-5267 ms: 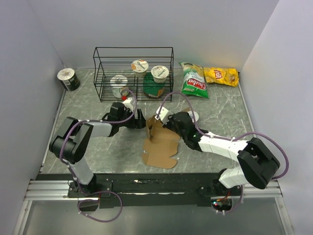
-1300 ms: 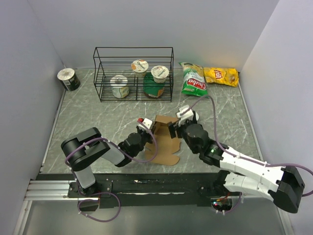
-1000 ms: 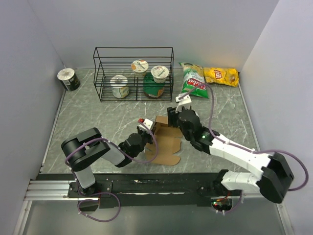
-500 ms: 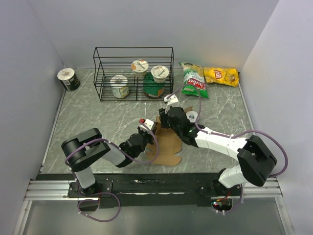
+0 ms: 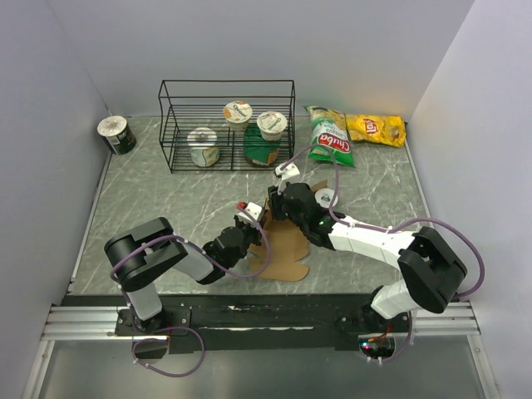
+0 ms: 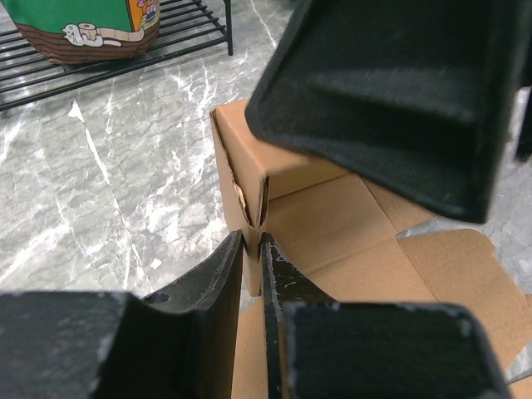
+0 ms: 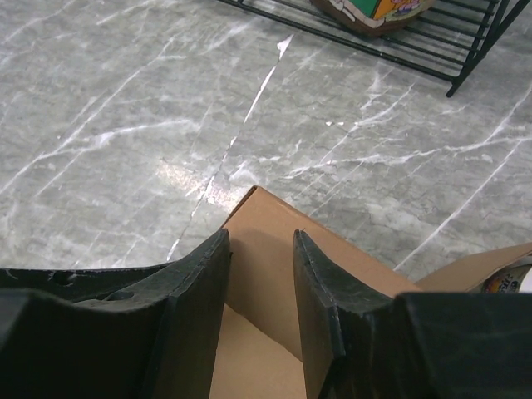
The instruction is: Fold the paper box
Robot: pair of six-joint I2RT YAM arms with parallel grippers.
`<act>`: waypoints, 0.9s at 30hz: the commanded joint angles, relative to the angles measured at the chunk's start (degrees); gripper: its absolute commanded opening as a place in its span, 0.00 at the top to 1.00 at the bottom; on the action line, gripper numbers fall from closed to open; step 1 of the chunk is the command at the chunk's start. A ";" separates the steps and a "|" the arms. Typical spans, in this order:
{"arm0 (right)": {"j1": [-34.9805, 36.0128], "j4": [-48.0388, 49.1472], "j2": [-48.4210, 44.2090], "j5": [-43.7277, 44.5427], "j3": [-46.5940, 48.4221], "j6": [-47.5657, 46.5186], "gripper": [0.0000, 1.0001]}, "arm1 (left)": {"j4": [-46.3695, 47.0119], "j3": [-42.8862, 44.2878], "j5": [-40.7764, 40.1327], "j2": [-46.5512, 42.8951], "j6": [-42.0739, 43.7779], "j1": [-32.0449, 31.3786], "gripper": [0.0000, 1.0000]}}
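The paper box (image 5: 284,247) is plain brown cardboard, partly folded, lying between the arms with flaps spread toward the near edge. My left gripper (image 5: 253,228) is shut on a doubled upright wall of the box (image 6: 249,212), its fingertips (image 6: 235,249) pinching the fold from both sides. My right gripper (image 5: 276,202) hangs over the box's far-left corner. In the right wrist view a raised cardboard panel (image 7: 264,241) shows through the gap of my right gripper (image 7: 259,245), which is open. In the left wrist view the right gripper's black body (image 6: 391,91) looms just above the wall.
A black wire rack (image 5: 226,125) at the back holds yogurt cups and a green pouch. A green chip bag (image 5: 330,137) and a yellow one (image 5: 376,129) lie at back right. A can (image 5: 116,135) sits far left. A small cup (image 5: 327,198) stands beside the right arm.
My right gripper swung left from the box's right side to its far-left corner, and its jaws widened. My left gripper moved to the wall and closed on it.
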 commanded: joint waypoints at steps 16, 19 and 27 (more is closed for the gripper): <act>1.33 -4.12 2.25 2.77 -0.43 -1.16 0.57 | 1.16 3.83 -2.68 4.18 -3.13 -0.57 0.63; 1.33 -4.12 2.16 2.06 -0.43 -0.46 0.57 | 1.50 4.80 -5.32 5.50 -3.92 -0.48 0.59; 1.24 -4.73 1.72 2.15 -0.52 0.60 0.57 | 9.14 4.54 -10.32 9.10 -5.24 -0.48 0.68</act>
